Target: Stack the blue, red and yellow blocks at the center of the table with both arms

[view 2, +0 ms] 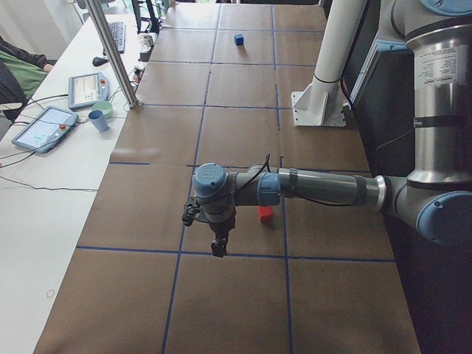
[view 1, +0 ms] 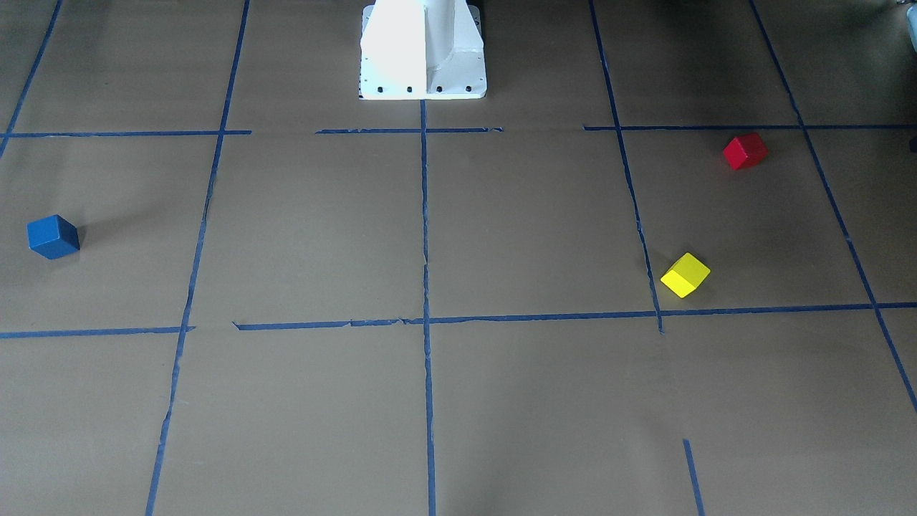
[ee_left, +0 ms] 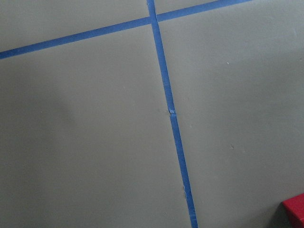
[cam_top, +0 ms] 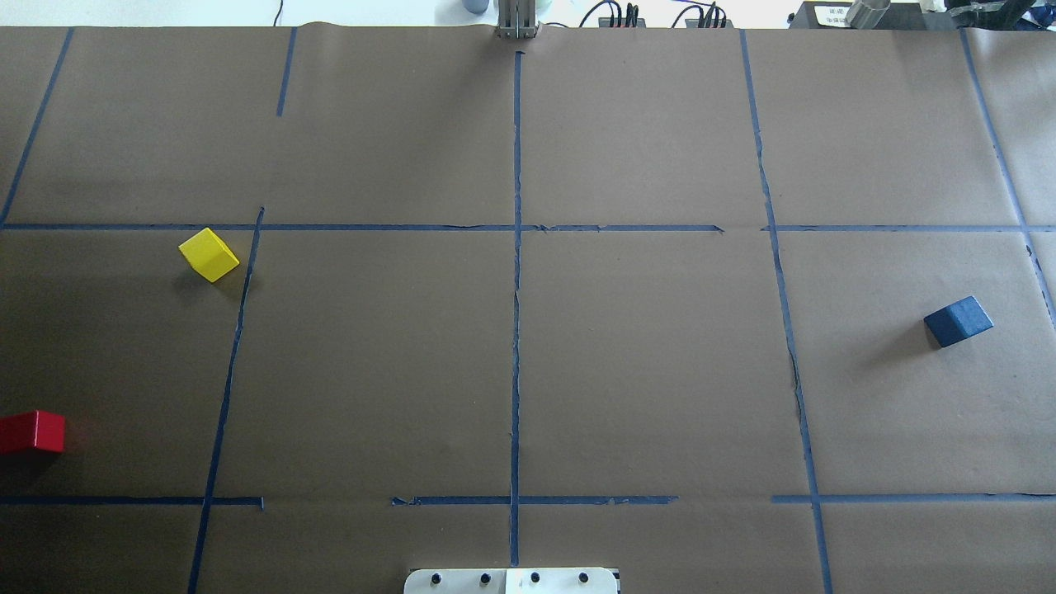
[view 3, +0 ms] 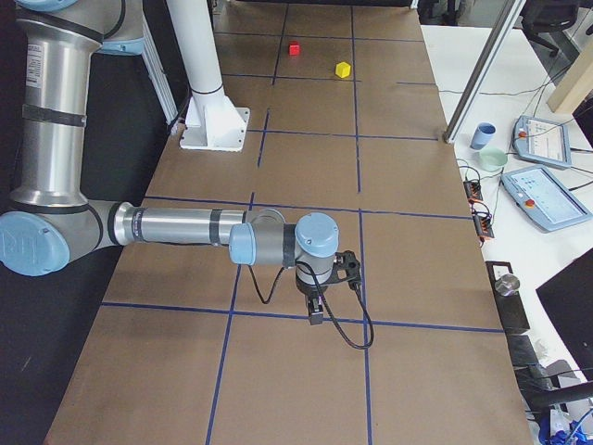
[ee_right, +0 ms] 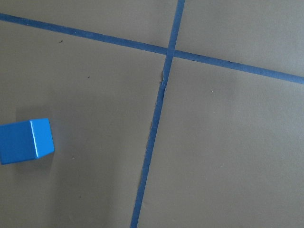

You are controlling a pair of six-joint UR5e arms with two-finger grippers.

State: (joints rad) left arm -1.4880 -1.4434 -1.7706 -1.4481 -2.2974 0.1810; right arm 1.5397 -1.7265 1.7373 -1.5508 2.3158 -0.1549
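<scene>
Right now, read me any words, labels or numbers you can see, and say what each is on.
Nothing can be read.
Left arm's sticker: print too small.
Right arm's sticker: blurred.
Tablet screens: too small.
White label beyond the table's far edge: too small.
Blue block, red block, yellow block: no markings.

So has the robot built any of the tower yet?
Not yet. Done: nothing; the blue block, red block and yellow block all sit apart on the table, none at its centre. In hand: nothing; the left gripper hangs near the red block, the right gripper near the blue one. Left: all the carrying and stacking.
</scene>
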